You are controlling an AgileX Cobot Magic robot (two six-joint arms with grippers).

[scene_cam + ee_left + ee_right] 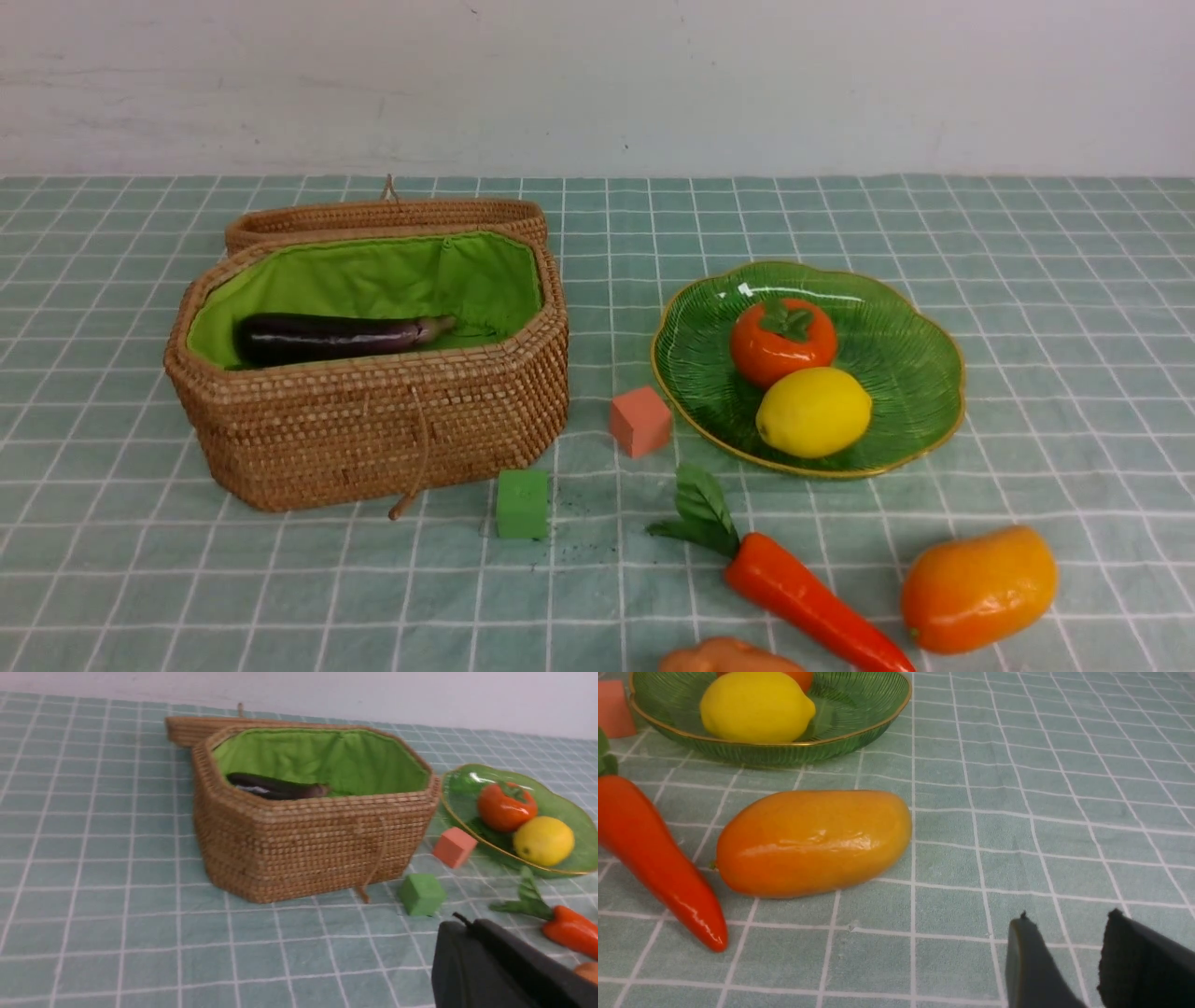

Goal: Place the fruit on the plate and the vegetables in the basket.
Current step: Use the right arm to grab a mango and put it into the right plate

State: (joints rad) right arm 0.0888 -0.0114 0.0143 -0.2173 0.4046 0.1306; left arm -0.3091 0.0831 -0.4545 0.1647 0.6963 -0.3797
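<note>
At the lower edge of the right wrist view, the right gripper shows only two dark fingertips, spread apart and empty above the checked cloth; the mango lies near them beside the carrot, whose leaves are mostly cut off there, and beyond sits the plate holding the lemon and the round orange-red fruit. The left gripper, a black bulk largely cropped from its view, is pressed together on nothing, with the green cube, the salmon cube and the basket beyond, its wall half hiding the eggplant inside. A potato barely clears the front view's bottom edge.
</note>
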